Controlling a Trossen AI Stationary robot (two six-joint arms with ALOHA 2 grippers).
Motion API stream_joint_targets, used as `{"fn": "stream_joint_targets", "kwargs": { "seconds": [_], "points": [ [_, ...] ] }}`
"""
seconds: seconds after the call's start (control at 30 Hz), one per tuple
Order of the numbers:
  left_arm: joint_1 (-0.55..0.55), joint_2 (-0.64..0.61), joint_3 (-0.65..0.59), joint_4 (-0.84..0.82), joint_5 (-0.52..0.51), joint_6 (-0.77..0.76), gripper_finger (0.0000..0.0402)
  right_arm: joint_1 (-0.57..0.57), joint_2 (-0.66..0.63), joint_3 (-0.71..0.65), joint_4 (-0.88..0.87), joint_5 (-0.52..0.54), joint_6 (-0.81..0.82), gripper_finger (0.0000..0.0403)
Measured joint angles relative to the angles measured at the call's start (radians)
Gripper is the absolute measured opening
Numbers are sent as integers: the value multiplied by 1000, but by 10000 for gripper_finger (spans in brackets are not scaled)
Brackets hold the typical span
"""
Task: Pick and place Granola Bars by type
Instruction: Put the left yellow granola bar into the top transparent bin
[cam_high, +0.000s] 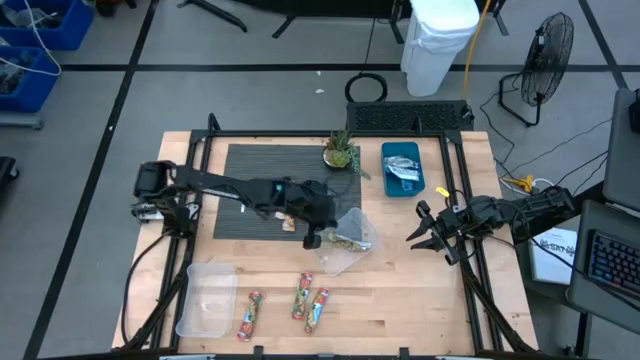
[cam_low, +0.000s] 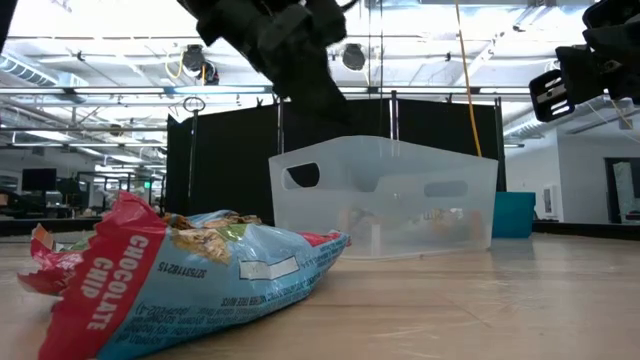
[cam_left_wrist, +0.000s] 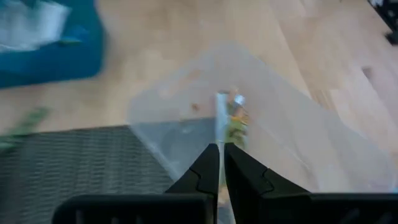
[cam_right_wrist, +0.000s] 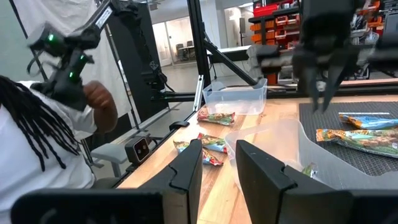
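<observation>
My left gripper (cam_high: 314, 238) (cam_left_wrist: 221, 152) is shut and empty over the near-left rim of a tilted clear bin (cam_high: 345, 242) (cam_low: 385, 200) that holds one orange-green granola bar. Two bars (cam_right_wrist: 356, 138) lie on the dark mat (cam_high: 260, 165). Three bars (cam_high: 303, 298) lie on the wood near the front edge; one red-and-blue bar (cam_low: 190, 272) fills the low view. My right gripper (cam_high: 425, 237) (cam_right_wrist: 217, 158) is open and empty to the right of the bin. My left gripper has nothing between its two shut fingers; the bar shows below, past the fingertips. The fingers point down, slanting toward the table's right. The bar lies in the bin; how far back it reaches is hidden.
A teal bin (cam_high: 402, 168) with silvery packets and a small potted plant (cam_high: 340, 150) stand at the back. A second clear bin (cam_high: 205, 297) sits at the front left. A person (cam_right_wrist: 37, 143) shows beyond the table's left side in the right wrist view.
</observation>
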Motion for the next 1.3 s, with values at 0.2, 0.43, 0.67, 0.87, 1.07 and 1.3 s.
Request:
{"fn": "stream_joint_targets", "kwargs": {
  "seconds": [0.2, 0.43, 0.67, 0.87, 1.07, 1.3],
  "points": [
    [48, -178, -171, 149, -28, 15, 33, 0, 1, 0, 2, 0, 0, 89],
    [136, -361, -480, 400, -113, -114, 33, 0, 2, 0, 1, 0, 0, 89],
    [196, -450, -579, 218, -309, -358, 33, 0, 2, 0, 0, 0, 0, 89],
    [197, -449, -580, 160, -311, -387, 58, 0, 2, 1, 0, 0, 0, 89],
    [195, -449, -580, 89, -312, -389, 139, 0, 2, 1, 0, 0, 0, 89],
    [197, -396, -579, 71, -410, -441, 180, 0, 2, 1, 0, 0, 0, 89]
  ]
}}
